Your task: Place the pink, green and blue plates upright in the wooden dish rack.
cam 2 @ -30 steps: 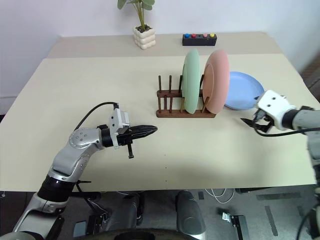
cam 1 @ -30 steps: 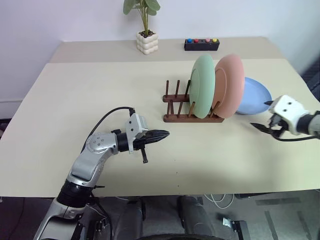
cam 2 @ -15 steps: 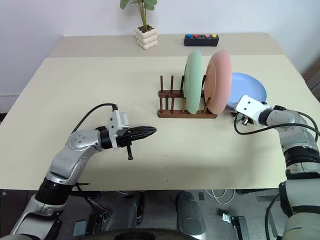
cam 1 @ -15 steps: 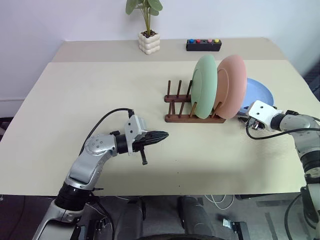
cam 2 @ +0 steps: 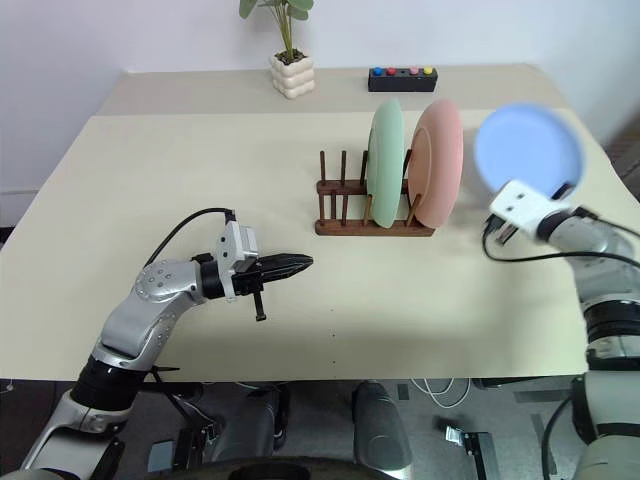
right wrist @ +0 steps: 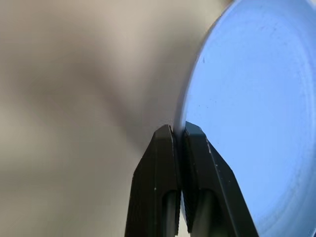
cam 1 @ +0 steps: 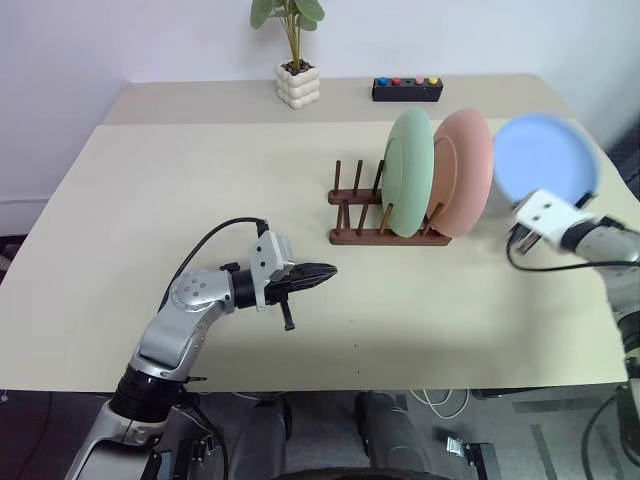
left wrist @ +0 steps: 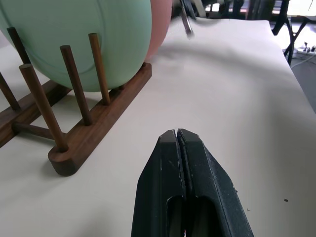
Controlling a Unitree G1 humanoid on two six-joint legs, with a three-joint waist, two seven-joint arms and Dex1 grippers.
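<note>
One blue plate (cam 2: 528,147) stands upright above the right gripper (right wrist: 178,131), its rim pinched between closed fingers; motion-blurred. Left gripper (left wrist: 177,135) closed, empty, near the rack (left wrist: 98,123).

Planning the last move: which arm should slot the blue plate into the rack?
Right: its gripper is shut on the blue plate, held up beside the rack. The left gripper is shut and empty.

Green plate (cam 1: 408,172) and pink plate (cam 1: 462,170) racked upright; blue plate (cam 1: 545,154) seemingly airborne.
</note>
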